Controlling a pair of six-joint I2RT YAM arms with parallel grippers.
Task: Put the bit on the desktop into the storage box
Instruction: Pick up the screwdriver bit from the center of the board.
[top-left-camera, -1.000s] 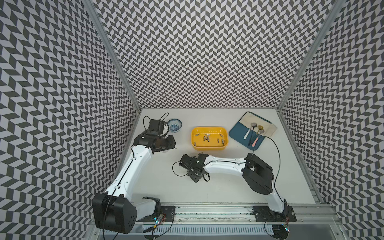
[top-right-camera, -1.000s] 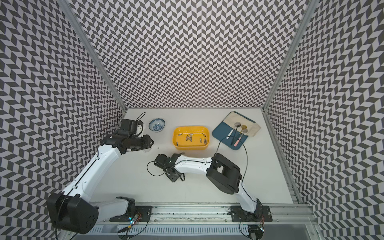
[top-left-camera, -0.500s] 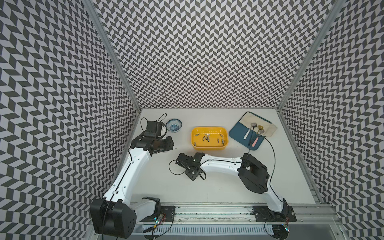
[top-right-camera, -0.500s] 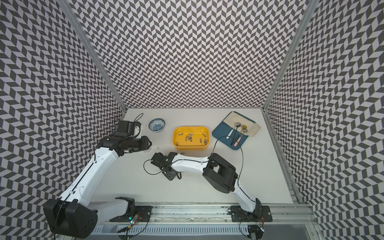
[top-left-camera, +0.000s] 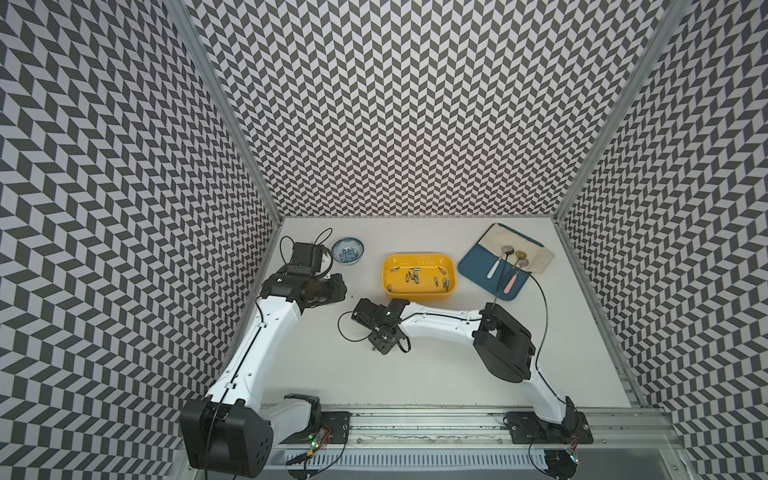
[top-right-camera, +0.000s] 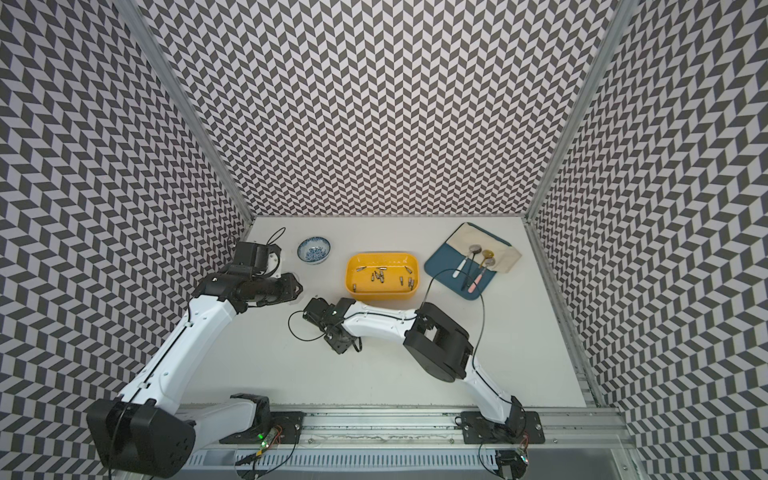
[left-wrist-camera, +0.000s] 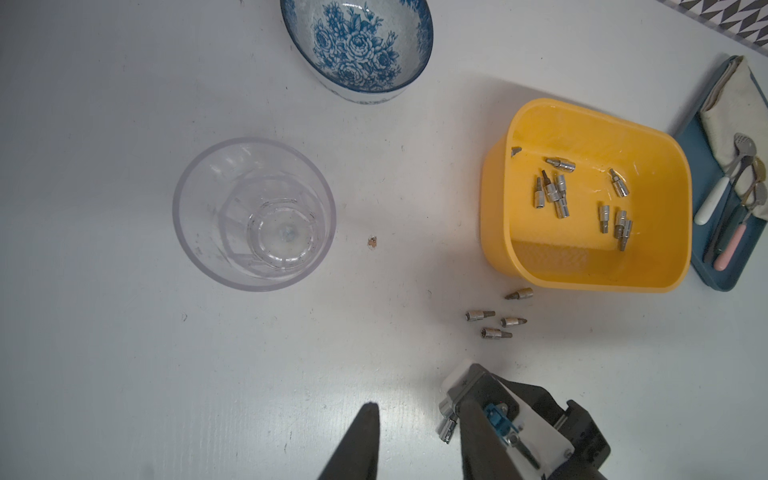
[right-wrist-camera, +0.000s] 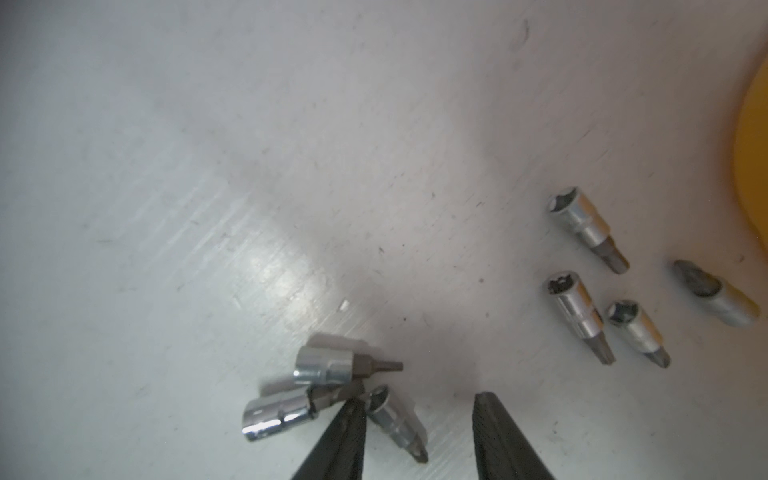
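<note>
Here's the bit (right-wrist-camera: 397, 426) in play: a small chrome socket bit lying flat on the desktop (top-left-camera: 415, 374), right between the fingers of the right gripper (right-wrist-camera: 417, 402). The jaws stand apart and nothing is clamped yet. The bit hugs one fingertip (right-wrist-camera: 351, 411), with a clear gap to the opposite one. Its long axis runs roughly along the fingers at a slight slant, so I'd say the jaws close across its narrow waist, which is good. Two neighbour bits (right-wrist-camera: 332, 368) (right-wrist-camera: 278, 411) crowd just outside that same finger and could get nudged. Four more bits (right-wrist-camera: 577, 316) lie loose nearer the yellow storage box (top-left-camera: 419, 294), which sits just beyond them and already holds a scatter of bits. The right arm is plainly the nearer one. The left gripper (left-wrist-camera: 417, 409) hovers close by, fingers spread and empty, with a clear glass (left-wrist-camera: 253, 214) and a blue-patterned bowl (left-wrist-camera: 357, 45) farther out.
</note>
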